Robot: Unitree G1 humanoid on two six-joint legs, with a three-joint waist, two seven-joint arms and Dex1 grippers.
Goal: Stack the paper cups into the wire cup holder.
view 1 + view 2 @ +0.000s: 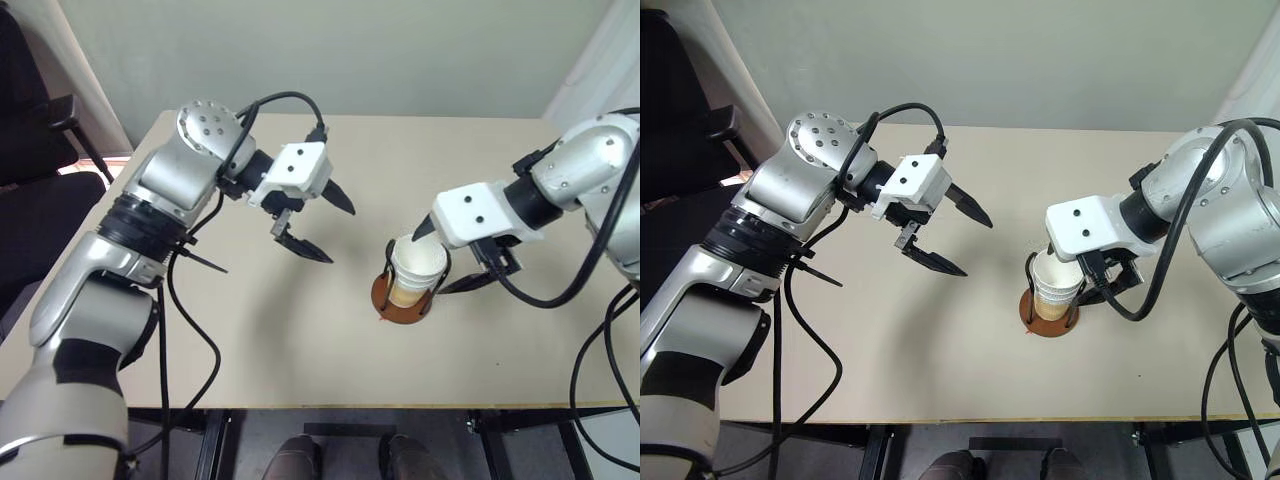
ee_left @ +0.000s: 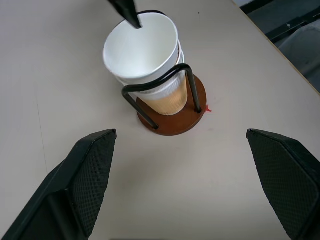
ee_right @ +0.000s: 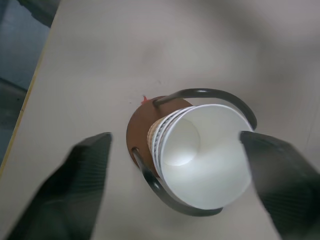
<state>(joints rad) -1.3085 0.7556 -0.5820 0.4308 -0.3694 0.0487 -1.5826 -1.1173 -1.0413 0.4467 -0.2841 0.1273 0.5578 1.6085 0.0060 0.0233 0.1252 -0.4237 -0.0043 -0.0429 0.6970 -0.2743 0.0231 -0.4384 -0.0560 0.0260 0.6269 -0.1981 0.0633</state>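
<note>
The paper cups (image 1: 418, 262) sit nested in one stack inside the wire cup holder (image 1: 388, 306), right of the table's centre. The stack leans slightly, and its white rims rise above the black wire loops (image 2: 155, 82) on the reddish-brown base (image 2: 175, 122). My right gripper (image 1: 445, 258) is open just above the stack, with one finger on each side of the top cup (image 3: 200, 155). One of its fingertips (image 2: 125, 10) hangs over the top cup's rim. My left gripper (image 1: 335, 235) hovers open and empty to the left of the holder, pointing towards it.
The beige table (image 1: 300, 340) carries only the holder. Its front edge runs close below the holder, and its right edge lies just beyond my right arm. A black chair (image 1: 35, 150) stands off the table's left side.
</note>
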